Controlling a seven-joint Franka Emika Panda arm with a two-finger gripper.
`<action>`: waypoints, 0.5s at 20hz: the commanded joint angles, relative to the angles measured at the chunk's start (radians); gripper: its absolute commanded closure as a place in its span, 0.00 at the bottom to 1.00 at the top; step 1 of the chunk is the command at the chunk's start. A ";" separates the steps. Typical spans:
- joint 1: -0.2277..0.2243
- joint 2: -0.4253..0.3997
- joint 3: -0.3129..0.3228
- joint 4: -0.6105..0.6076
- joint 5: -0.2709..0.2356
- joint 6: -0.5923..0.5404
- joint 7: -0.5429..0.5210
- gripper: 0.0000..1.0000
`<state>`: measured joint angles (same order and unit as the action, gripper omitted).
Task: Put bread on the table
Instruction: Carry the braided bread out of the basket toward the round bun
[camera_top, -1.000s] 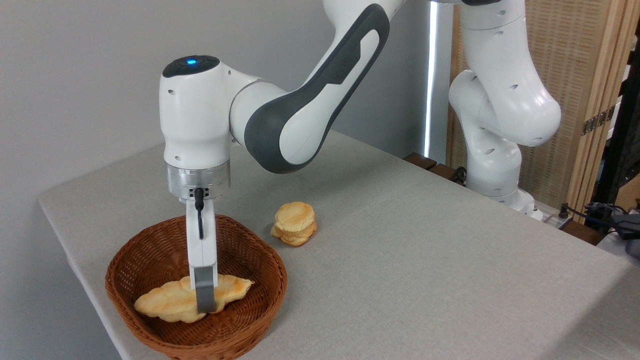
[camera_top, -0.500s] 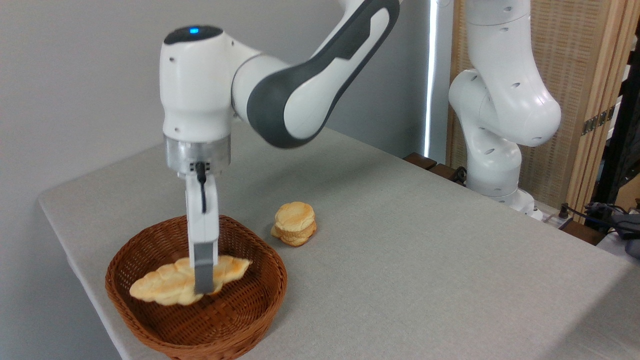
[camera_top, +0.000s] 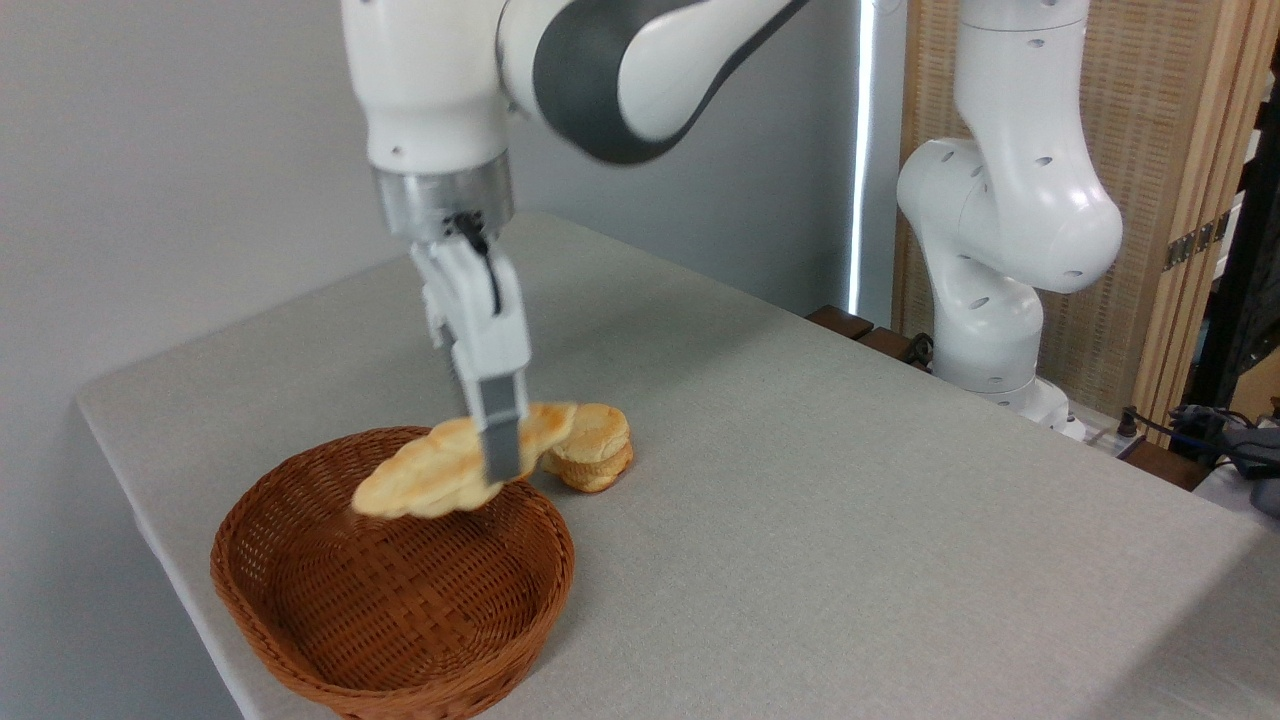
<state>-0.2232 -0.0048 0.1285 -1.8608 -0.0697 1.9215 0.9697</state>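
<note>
The long pale golden braided bread (camera_top: 440, 468) hangs in the air above the far rim of the brown wicker basket (camera_top: 300, 600), tilted with its toasted right end higher. My gripper (camera_top: 500, 455) is shut on the bread near that right end, and the near finger (camera_top: 498, 425) crosses in front of the loaf. The light grey table (camera_top: 850, 540) stretches out to the right, below the bread.
A small round stacked-looking bun (camera_top: 595, 448) rests on the table just right of the bread's raised end. The basket has nothing inside it. The arm's white base (camera_top: 990, 330) stands at the table's far right edge, with a cane screen behind it.
The gripper has lifted the bread out of the basket and carried it up and to the right, close to the small bun. The basket and bun have not moved.
</note>
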 joint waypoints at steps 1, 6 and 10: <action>0.001 -0.090 0.016 -0.061 -0.004 -0.117 -0.019 0.32; 0.001 -0.178 0.022 -0.162 -0.002 -0.137 -0.009 0.28; 0.001 -0.233 0.022 -0.228 0.005 -0.137 0.001 0.28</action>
<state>-0.2156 -0.1544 0.1416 -2.0014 -0.0697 1.7893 0.9641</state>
